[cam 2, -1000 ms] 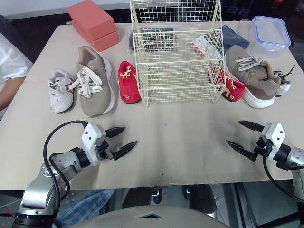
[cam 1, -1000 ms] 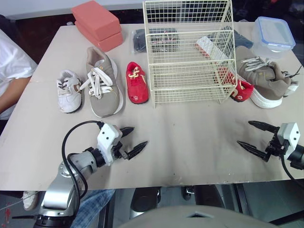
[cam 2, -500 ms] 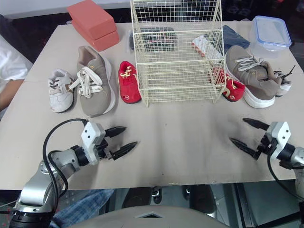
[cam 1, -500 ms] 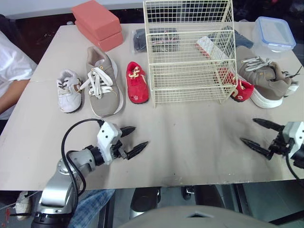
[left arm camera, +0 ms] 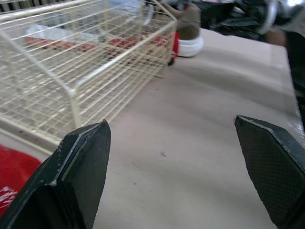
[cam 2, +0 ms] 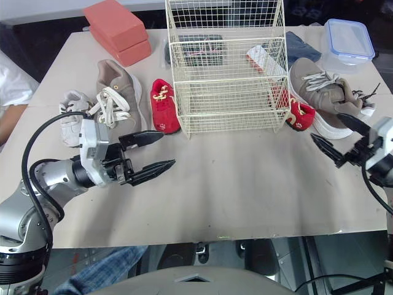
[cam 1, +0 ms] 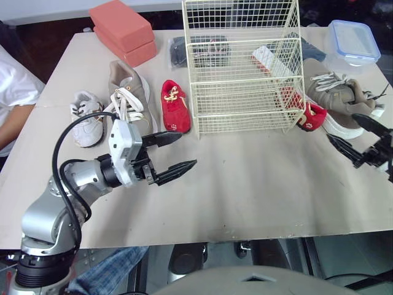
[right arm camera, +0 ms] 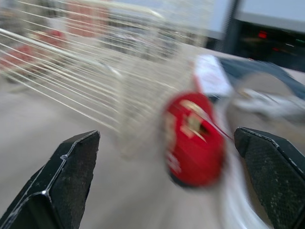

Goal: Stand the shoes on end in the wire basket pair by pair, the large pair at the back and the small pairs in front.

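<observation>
Wire basket empty; tan shoe at left, red shoe at right, each near own arm. Left claw released, wide; right claw released, facing red shoe, likely framing grasp.

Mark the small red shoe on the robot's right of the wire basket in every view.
Left eye view: red shoe at the wire basket's front right corner, beside the grey shoe.
Right eye view: red shoe, at the same corner.
Left wrist view: red shoe, a sliver past the basket's far corner.
Right wrist view: red shoe, beside the basket's wires.
Shared landmark: the wire basket.
</observation>
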Tool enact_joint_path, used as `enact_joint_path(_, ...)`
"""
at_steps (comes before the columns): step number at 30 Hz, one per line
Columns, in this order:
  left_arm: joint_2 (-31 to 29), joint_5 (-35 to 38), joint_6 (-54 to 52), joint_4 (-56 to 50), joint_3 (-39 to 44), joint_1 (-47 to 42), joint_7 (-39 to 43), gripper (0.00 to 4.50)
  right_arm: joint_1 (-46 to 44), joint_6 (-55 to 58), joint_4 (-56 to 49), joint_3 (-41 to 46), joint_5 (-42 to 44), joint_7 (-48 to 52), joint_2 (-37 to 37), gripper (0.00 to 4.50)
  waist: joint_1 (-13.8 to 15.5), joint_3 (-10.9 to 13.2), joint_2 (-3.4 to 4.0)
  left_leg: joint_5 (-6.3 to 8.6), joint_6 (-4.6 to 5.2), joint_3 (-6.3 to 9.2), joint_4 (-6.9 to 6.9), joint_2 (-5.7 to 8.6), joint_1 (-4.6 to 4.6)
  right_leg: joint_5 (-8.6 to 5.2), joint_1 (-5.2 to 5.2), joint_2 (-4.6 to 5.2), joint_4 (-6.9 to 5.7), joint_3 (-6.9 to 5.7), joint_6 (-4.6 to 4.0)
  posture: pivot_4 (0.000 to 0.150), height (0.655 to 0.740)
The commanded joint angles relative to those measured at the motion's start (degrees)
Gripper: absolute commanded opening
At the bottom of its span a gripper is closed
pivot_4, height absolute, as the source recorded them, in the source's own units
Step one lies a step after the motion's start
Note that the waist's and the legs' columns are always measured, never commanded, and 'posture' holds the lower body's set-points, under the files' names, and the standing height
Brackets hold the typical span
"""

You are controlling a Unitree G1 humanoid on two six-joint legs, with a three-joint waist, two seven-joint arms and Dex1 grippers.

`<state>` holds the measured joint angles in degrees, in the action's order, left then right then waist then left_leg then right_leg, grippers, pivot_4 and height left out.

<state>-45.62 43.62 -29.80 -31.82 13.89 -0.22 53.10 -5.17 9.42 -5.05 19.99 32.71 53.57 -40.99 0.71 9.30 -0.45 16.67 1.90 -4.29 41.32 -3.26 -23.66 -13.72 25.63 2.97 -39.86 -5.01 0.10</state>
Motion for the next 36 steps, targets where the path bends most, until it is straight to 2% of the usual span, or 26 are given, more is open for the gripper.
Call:
enact_joint_path(1, -2.9, 5.1, -1.5, -2.6, 5.6, -1.7, 1.2, 4.45, -3.9, 2.4, -5.6, -3.2, -0.6, 1.8, -3.2, 4.5, 0.2, 0.0, -0.03, 0.0, 0.0, 0.0, 0.01, 0.01, -0.01, 0.0, 0.0, 0.0, 0.0, -0.02, 0.0, 0.15, 0.686)
enact_joint_path(6, -8.0, 10.3, -5.3, -4.3, 9.8, -2.8, 2.7, 4.45, -14.6, 5.5, -8.7, -13.0, -2.4, 7.4, -6.1, 4.5, 0.1, 0.2, -0.1, 0.0, 0.0, 0.05, 0.0, 0.01, -0.05, 0.0, 0.01, 0.02, 0.04, -0.06, 0.0, 0.15, 0.686)
enact_joint_path(9, -9.2, 11.1, -5.9, -4.8, 10.5, -3.6, 2.0, 4.45, -22.5, 7.9, -6.2, -21.1, -8.9, 8.2, -6.7, 4.5, 0.1, 0.2, -0.18, -0.02, -0.03, 0.03, 0.0, 0.01, -0.06, 0.0, 0.02, 0.04, 0.06, -0.05, -0.01, 0.15, 0.686)
enact_joint_path(14, -9.6, 11.0, -6.7, -5.1, 13.5, -2.4, 0.4, 4.45, -33.0, 5.3, 2.2, -28.2, -13.8, 12.5, -3.2, 4.5, 0.0, 0.3, -0.27, -0.09, -0.16, 0.03, 0.0, 0.02, -0.07, 0.01, 0.03, 0.04, 0.06, -0.07, -0.03, 0.15, 0.686)
enact_joint_path(19, -9.3, 14.3, -10.4, -8.0, 17.6, 0.5, -4.7, 4.45, -40.3, 7.9, 11.3, -32.7, -16.2, 17.8, -0.9, 4.5, 0.1, 0.5, -0.44, -0.15, -0.26, 0.03, 0.0, 0.01, -0.11, 0.13, 0.05, 0.07, 0.08, -0.08, -0.23, 0.15, 0.686)
enact_joint_path(23, -8.7, 15.2, -12.0, -10.4, 19.6, 2.6, -9.0, 4.45, -44.3, 1.4, 18.7, -35.6, -22.4, 17.2, 1.6, 4.5, 0.0, 0.5, -0.51, -0.16, -0.27, 0.02, 0.01, 0.03, -0.12, 0.13, 0.04, 0.13, 0.09, -0.1, -0.23, 0.15, 0.686)
enact_joint_path(24, -8.7, 15.3, -12.1, -10.8, 20.0, 3.2, -9.5, 4.5, -44.8, 1.1, 19.4, -35.8, -22.8, 17.5, 2.2, 3.97, 0.0, 0.5, -0.51, -0.16, -0.27, 0.02, 0.01, 0.03, -0.1, 0.13, 0.03, 0.13, 0.08, -0.09, -0.23, 0.15, 0.686)
enact_joint_path(26, -8.4, 15.4, -12.1, -11.5, 20.4, 3.8, -10.6, 4.5, -45.9, -0.1, 21.1, -36.0, -23.9, 18.1, 3.0, 3.22, -0.1, 0.5, -0.51, -0.16, -0.28, 0.01, 0.01, 0.02, -0.08, 0.14, 0.03, 0.13, 0.05, -0.08, -0.23, 0.15, 0.686)
enact_joint_path(29, -8.3, 15.7, -11.9, -12.0, 20.2, 4.2, -11.6, 4.5, -46.7, -1.0, 22.4, -36.1, -25.5, 18.9, 3.4, 1.66, -0.2, 0.5, -0.51, -0.18, -0.32, 0.02, 0.01, 0.01, -0.05, 0.14, 0.03, 0.13, 0.01, -0.08, -0.24, 0.15, 0.686)
enact_joint_path(30, -8.4, 15.7, -11.8, -12.0, 20.0, 4.2, -11.7, 4.5, -46.9, -1.1, 22.5, -36.1, -25.9, 19.2, 3.5, 1.3, -0.2, 0.5, -0.51, -0.19, -0.34, 0.03, 0.01, 0.01, -0.05, 0.14, 0.03, 0.13, 0.0, -0.09, -0.24, 0.15, 0.686)
enact_joint_path(32, -8.5, 15.3, -11.4, -11.4, 19.2, 3.9, -11.7, 4.5, -47.1, -0.6, 22.1, -35.9, -26.3, 19.5, 3.6, 0.2, -0.2, 0.5, -0.51, -0.2, -0.35, 0.04, 0.01, 0.01, -0.04, 0.14, 0.03, 0.12, -0.01, -0.1, -0.25, 0.15, 0.686)
enact_joint_path(33, -8.6, 15.0, -11.2, -11.1, 18.8, 3.7, -11.5, 4.5, -47.1, 0.3, 21.4, -35.7, -26.2, 19.7, 3.7, 0.06, -0.2, 0.5, -0.51, -0.2, -0.35, 0.04, 0.01, 0.01, -0.05, 0.14, 0.03, 0.12, -0.01, -0.1, -0.25, 0.15, 0.686)
enact_joint_path(36, -8.9, 14.4, -10.7, -10.2, 18.0, 3.0, -11.0, 4.5, -46.6, 4.1, 18.3, -35.4, -25.7, 20.0, 3.2, 0.06, 0.0, 0.5, -0.51, -0.21, -0.36, 0.06, 0.01, 0.01, -0.08, 0.14, 0.03, 0.12, 0.01, -0.14, -0.25, 0.15, 0.686)
